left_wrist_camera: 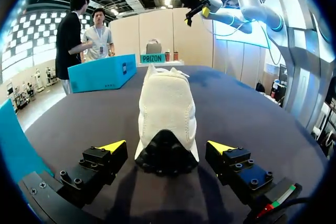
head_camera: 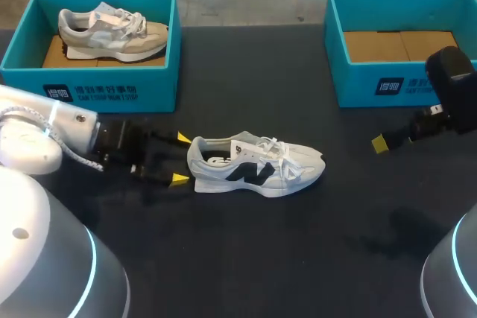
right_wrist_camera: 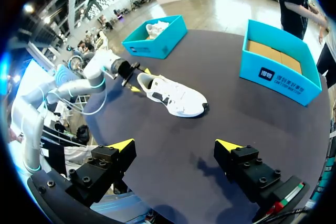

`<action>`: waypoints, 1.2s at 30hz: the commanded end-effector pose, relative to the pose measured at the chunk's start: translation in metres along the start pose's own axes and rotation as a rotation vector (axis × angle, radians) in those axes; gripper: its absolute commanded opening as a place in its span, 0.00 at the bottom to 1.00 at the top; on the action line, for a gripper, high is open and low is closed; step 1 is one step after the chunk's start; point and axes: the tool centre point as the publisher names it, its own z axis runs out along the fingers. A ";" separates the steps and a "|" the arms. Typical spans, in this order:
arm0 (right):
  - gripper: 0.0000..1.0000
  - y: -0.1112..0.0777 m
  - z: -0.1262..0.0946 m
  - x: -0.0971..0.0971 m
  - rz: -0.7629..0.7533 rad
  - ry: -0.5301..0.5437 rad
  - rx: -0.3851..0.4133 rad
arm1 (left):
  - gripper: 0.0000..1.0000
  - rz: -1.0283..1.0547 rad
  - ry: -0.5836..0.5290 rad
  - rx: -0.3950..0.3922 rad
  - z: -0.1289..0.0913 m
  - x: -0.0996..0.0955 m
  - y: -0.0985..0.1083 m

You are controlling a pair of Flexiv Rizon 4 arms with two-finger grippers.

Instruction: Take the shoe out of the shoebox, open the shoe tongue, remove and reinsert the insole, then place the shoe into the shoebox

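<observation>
A white shoe (head_camera: 257, 167) with a black side mark lies on its sole in the middle of the dark table, toe to the right. My left gripper (head_camera: 181, 158) is open at its heel, one yellow tip on each side. In the left wrist view the heel (left_wrist_camera: 167, 129) sits between the fingers (left_wrist_camera: 113, 147) with a gap on both sides. My right gripper (head_camera: 381, 143) hangs open and empty in the air to the right of the toe; its view shows the shoe (right_wrist_camera: 170, 95) far ahead. The empty teal shoebox (head_camera: 358, 83) stands at the back right.
A second teal box (head_camera: 97, 87) at the back left holds a beige shoe (head_camera: 112, 33). Both boxes stand near the far edge. Between the white shoe and the front edge is bare dark tabletop (head_camera: 261, 258).
</observation>
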 end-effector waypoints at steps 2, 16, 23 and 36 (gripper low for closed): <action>1.00 -0.002 0.000 0.000 0.001 -0.001 -0.003 | 1.00 -0.005 -0.008 0.010 0.015 0.000 0.000; 1.00 -0.002 0.000 0.000 0.001 -0.001 -0.003 | 1.00 -0.032 -0.014 0.011 0.038 0.002 -0.004; 1.00 -0.002 0.000 0.000 0.001 -0.001 -0.003 | 1.00 -0.046 -0.036 0.010 0.046 0.000 -0.005; 1.00 -0.002 0.000 0.000 0.001 -0.001 -0.003 | 0.00 -0.065 -0.006 0.020 0.051 -0.005 -0.003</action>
